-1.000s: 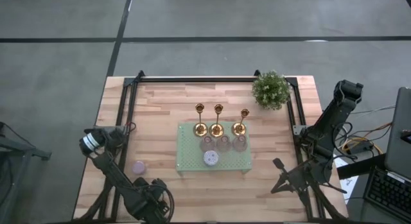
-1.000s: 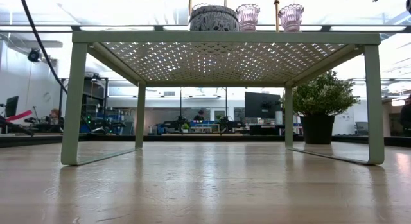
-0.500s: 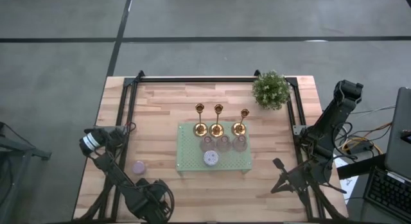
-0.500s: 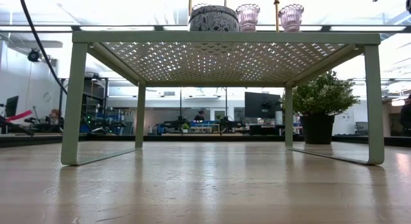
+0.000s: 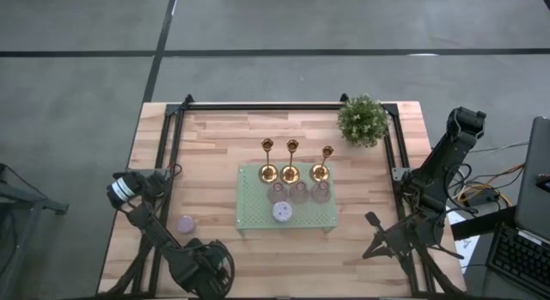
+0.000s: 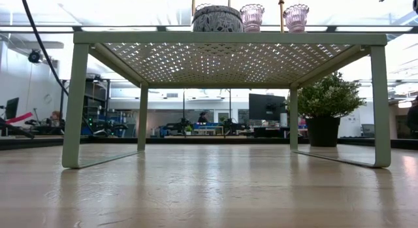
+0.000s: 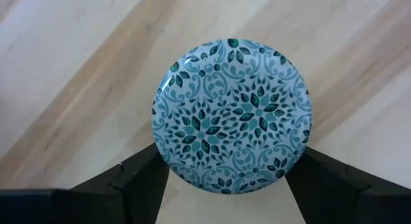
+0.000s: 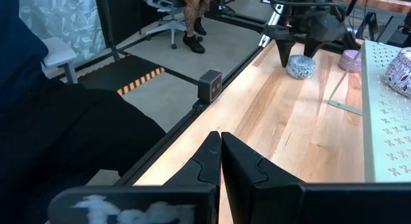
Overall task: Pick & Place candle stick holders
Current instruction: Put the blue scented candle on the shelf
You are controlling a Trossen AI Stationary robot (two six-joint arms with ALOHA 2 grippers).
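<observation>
A: High view: the left arm's bulk covers the left claw [image 5: 204,267] at the near left edge of the pale wooden desk [image 5: 215,162], so the grasp cannot be read there.

B: The left wrist view settles it. The claw's dark fingers [image 7: 138,179] stand apart on either side of a squat round holder with a blue-green floral pattern [image 7: 232,115], close against it; whether they actually press it is hard to tell.

A: And the others?

B: Three slim shiny gold candle stick holders [image 5: 291,161] stand in a row along the far edge of the pale green perforated metal stand [image 5: 253,210]. Small pinkish holders [image 5: 297,192] sit just before them, too blurred to count. One lilac holder [image 5: 186,223] rests alone on the desk, left of the stand.

A: The right claw [image 8: 220,147]?

B: Fingers together, holding nothing, at the desk's right edge.
</observation>
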